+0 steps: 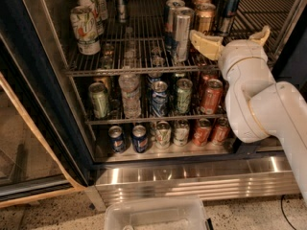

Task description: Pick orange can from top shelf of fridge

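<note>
The orange can [205, 16], tall and copper-coloured with a silver lid, stands on the top shelf [120, 70] of the fridge [29, 80], right of centre. More copper cans stand behind it. My gripper [233, 38] is open at the front of that shelf, on the right. Its left finger [205, 44] lies just below and in front of the orange can. Its right finger [262, 34] points up, further right. A tall silver can [182, 32] stands just left of the left finger. The gripper holds nothing.
A silver-and-blue can [229, 6] stands right of the orange can. White-green cans [85, 24] stand at the shelf's left. Lower racks hold a water bottle [129, 94] and several soda cans. A clear plastic bin [153, 213] sits on the floor. The glass door [19, 166] stands open at left.
</note>
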You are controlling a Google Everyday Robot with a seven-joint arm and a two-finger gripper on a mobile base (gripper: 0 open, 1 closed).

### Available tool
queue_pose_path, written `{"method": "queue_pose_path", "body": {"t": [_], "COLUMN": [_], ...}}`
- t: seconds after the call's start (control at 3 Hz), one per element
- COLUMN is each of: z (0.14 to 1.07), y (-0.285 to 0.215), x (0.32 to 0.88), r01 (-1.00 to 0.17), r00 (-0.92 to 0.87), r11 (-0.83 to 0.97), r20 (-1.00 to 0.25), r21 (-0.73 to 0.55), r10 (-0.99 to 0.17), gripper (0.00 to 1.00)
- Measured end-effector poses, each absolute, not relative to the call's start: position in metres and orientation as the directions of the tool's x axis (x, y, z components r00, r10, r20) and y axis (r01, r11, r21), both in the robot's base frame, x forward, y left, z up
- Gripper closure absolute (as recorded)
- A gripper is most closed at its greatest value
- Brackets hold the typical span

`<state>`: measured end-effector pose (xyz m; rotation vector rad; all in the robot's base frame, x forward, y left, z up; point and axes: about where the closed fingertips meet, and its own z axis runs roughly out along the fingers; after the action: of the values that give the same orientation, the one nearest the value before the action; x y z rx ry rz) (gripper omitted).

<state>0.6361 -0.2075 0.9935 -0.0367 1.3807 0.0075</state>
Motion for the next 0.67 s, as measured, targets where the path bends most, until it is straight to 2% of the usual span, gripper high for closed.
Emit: {"method": "queue_pose_path", "body": {"t": [0.33, 0.67], "z": [0.9957, 0.9990], "y": [-0.2171, -0.2204], "x": [0.6243, 0.6164], "r01": [0.060, 0.086], "r00": [0.132, 0.123], "r11": [0.989, 0.982], "r20": [-0.981, -0.976], "r21": [-0.133, -0.170], "r10": [-0.140, -0.180], "gripper": [0.00, 0.00]}}
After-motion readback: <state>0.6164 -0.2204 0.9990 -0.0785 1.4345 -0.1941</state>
